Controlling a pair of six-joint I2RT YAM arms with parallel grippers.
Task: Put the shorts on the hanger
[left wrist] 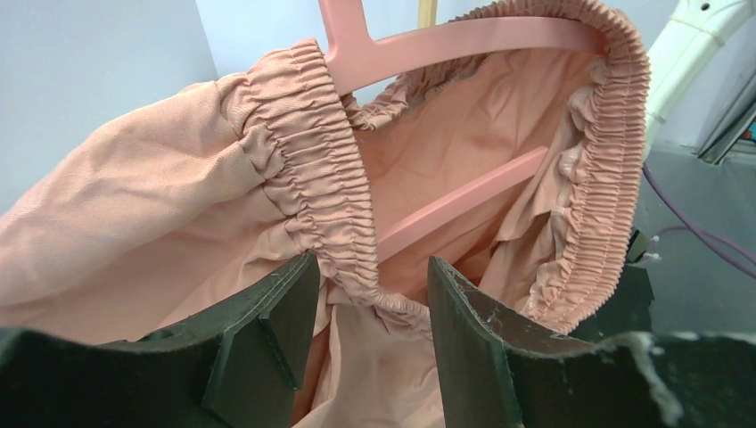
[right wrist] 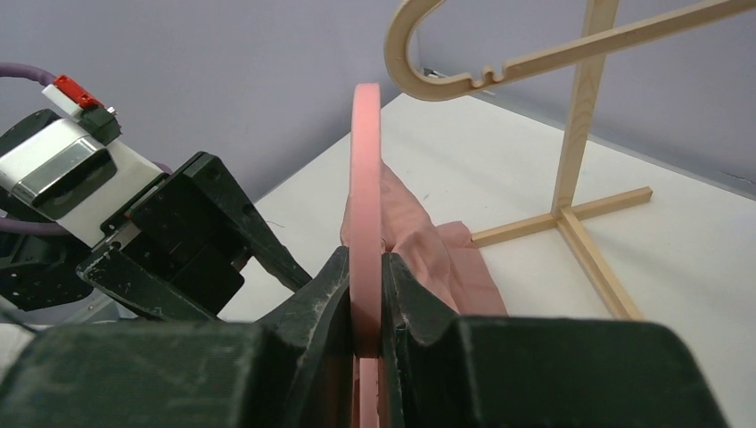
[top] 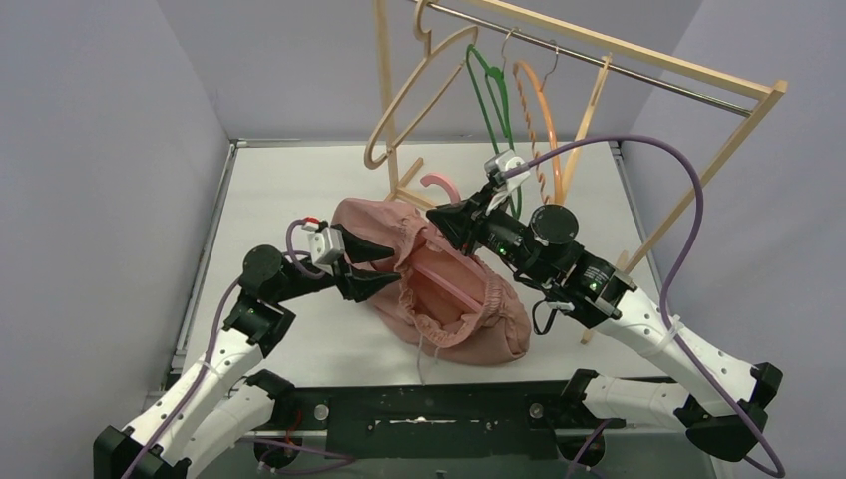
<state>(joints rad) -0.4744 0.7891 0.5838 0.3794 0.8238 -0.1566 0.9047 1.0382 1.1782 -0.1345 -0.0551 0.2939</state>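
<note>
The dusty-pink shorts [top: 469, 319] lie bunched mid-table with the waistband held open. The pink hanger [top: 440, 186] sticks out of the waistband, its lower bar inside the cloth. My right gripper [top: 454, 222] is shut on the hanger near its neck; in the right wrist view the jaws [right wrist: 365, 259] pinch the hanger [right wrist: 365, 169] edge-on, with the shorts [right wrist: 419, 232] behind. My left gripper [top: 384, 277] is open at the shorts' left side. In the left wrist view its jaws [left wrist: 373, 267] straddle the gathered waistband of the shorts [left wrist: 134, 205], and the hanger [left wrist: 464, 40] runs through the opening.
A wooden rack [top: 638, 60] stands at the back right with a beige hanger [top: 419, 95], a green hanger [top: 494, 90] and an orange hanger [top: 539, 110]. Its base [right wrist: 571, 214] lies just beyond the shorts. Grey walls close in on both sides.
</note>
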